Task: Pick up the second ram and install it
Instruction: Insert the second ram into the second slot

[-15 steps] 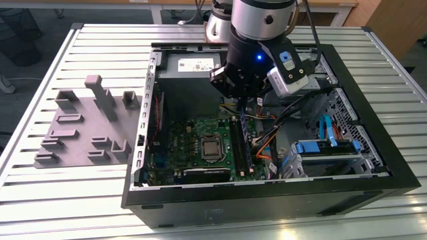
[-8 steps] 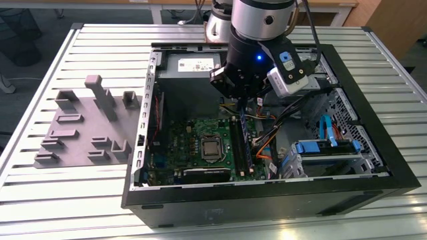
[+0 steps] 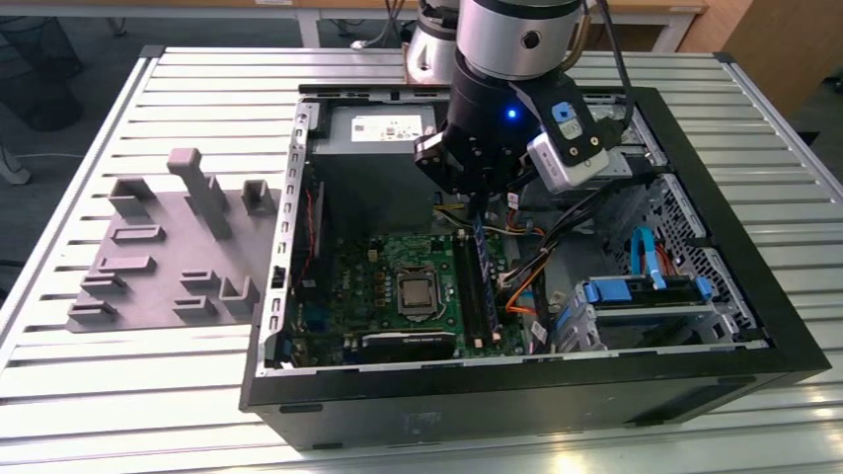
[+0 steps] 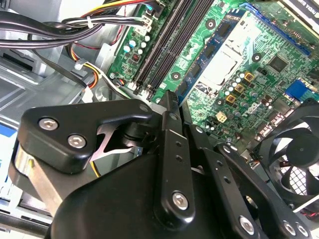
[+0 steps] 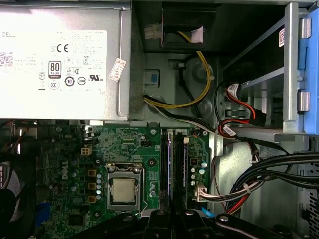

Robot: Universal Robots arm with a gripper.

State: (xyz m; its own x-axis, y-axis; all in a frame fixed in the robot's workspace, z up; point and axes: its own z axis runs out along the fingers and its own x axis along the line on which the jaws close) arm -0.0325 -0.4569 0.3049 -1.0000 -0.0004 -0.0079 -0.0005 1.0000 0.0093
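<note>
Two long black memory slots (image 5: 173,164) run side by side on the green motherboard (image 5: 124,149), and the gripper (image 3: 468,202) hangs directly above their far end inside the open computer case (image 3: 737,336), lined up with their length as suits pressing a stick straight down. In the exterior view a narrow bluish strip stands on edge along those slots; I take it to be the second ram (image 3: 491,286), already at the slot row and still in the gripper, though whether it is fully latched cannot be told. In the second wrist view the jaws look drawn together, the fingers (image 4: 170,129) close to each other with the ram stick held between them, their tip pointing at the slot ends near the board's edge. The grey parts fixture (image 3: 172,247) lies on the slatted table (image 3: 132,395) to the exterior view's left of the case, well apart from the arm. Cables (image 5: 259,174) bundle just beside the slots, so the approach stays vertical.
</note>
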